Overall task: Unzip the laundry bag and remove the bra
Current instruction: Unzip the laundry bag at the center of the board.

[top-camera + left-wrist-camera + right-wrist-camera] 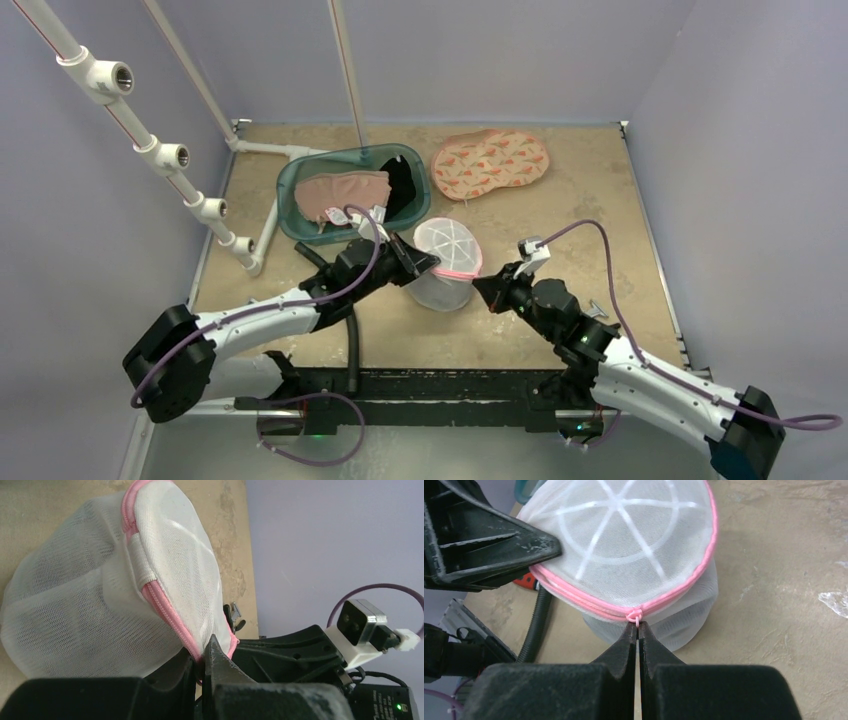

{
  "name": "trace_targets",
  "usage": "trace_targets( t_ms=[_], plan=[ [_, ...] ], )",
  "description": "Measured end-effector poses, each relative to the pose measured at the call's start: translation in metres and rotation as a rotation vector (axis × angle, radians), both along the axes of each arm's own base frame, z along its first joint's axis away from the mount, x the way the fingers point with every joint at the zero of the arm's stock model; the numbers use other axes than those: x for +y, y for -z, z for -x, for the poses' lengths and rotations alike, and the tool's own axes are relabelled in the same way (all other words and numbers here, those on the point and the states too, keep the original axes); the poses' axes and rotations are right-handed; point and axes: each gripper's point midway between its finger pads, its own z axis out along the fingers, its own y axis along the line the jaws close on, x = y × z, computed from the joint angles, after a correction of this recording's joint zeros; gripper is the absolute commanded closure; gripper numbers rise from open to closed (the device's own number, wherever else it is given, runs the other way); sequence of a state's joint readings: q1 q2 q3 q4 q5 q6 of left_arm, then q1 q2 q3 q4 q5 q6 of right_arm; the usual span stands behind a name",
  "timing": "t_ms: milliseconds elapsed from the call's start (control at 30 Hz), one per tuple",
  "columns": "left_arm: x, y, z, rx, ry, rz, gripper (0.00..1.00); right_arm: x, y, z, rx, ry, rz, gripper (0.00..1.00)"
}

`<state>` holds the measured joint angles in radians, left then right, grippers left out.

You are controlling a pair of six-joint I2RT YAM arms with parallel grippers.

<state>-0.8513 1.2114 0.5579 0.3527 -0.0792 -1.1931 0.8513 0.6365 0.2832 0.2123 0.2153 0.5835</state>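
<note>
The tan tabletop point(600, 200) carries a teal basket point(292, 205) near its far edge, left of centre, with a pinkish-brown garment point(345, 195) and a black one point(402, 185) lying inside. To the basket's right, by the far edge, a flat orange-patterned fabric piece point(490, 163) lies apart from it. The white mesh laundry bag point(445, 255) stands around the middle of the tabletop, just in front of the basket. Its domed top is ringed by a pink zipper point(709, 555). Its contents cannot be made out through the mesh.

The left gripper point(207, 655) is clenched on the bag's pink seam on the bag's left side. From the right, the right gripper point(638, 630) has its fingers pressed together, pinching the small pink zipper pull point(636, 615) at their tips.
</note>
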Motion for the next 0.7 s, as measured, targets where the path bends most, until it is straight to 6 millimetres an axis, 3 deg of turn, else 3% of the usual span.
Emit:
trace_targets(
  t_ms=[167,300,400,533,600,700],
  plan=[
    [0.001,-0.008,0.005,-0.048,0.079,-0.008,1.00,-0.009,0.002,-0.003,0.013,0.059,-0.012,1.00],
    [0.001,-0.018,0.004,-0.112,0.164,-0.041,1.00,-0.014,-0.021,0.000,-0.058,0.058,-0.064,1.00],
    [-0.012,-0.049,-0.001,-0.207,0.265,-0.080,1.00,-0.018,-0.039,0.004,-0.127,0.039,-0.092,1.00],
    [-0.030,-0.089,-0.004,-0.371,0.398,-0.117,1.00,-0.014,-0.047,0.009,-0.167,-0.010,-0.093,1.00],
    [-0.030,-0.090,-0.002,-0.413,0.428,-0.142,0.94,-0.011,-0.045,0.011,-0.164,-0.036,-0.085,1.00],
    [-0.024,-0.066,-0.001,-0.393,0.436,-0.180,0.81,-0.005,-0.036,0.013,-0.149,-0.068,-0.072,1.00]
  ],
)
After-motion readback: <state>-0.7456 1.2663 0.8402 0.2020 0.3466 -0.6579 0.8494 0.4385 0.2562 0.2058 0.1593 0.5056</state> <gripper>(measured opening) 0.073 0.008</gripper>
